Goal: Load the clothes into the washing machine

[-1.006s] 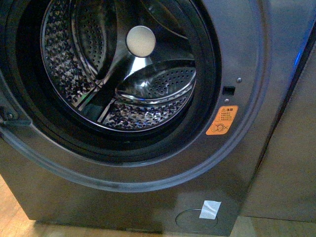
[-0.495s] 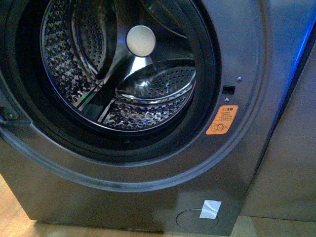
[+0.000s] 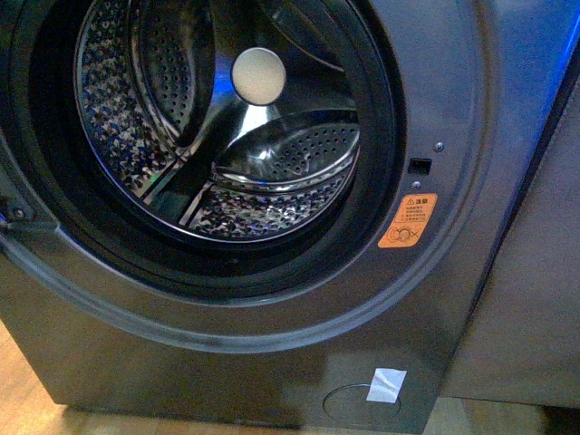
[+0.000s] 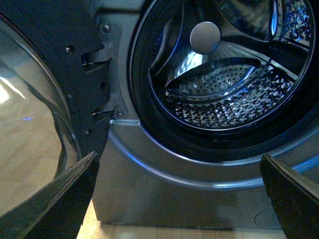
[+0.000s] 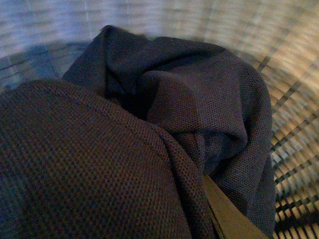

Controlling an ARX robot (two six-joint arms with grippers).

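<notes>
Left fingers (image 4: 55, 204): spread wide, empty; washing machine (image 4: 164, 194) ahead, framed between them. Right fingers (image 5: 227, 214): buried under clothes (image 5: 199, 99); grip cannot be told.

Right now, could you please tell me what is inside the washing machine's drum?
Inside the drum only its perforated steel wall, a raised paddle and a round hub show; no clothes there. The black gasket hides its lowest front edge.

Ahead of the left claw (image 4: 178, 158), the washing machine (image 3: 272, 362) is showing grey metal, a black gasket (image 3: 385, 118) and a shiny steel drum (image 3: 272, 172) dotted with holes. Its sticker (image 3: 407, 220) is showing orange. The clothes (image 5: 124, 149) are showing dark navy, finely woven.
</notes>
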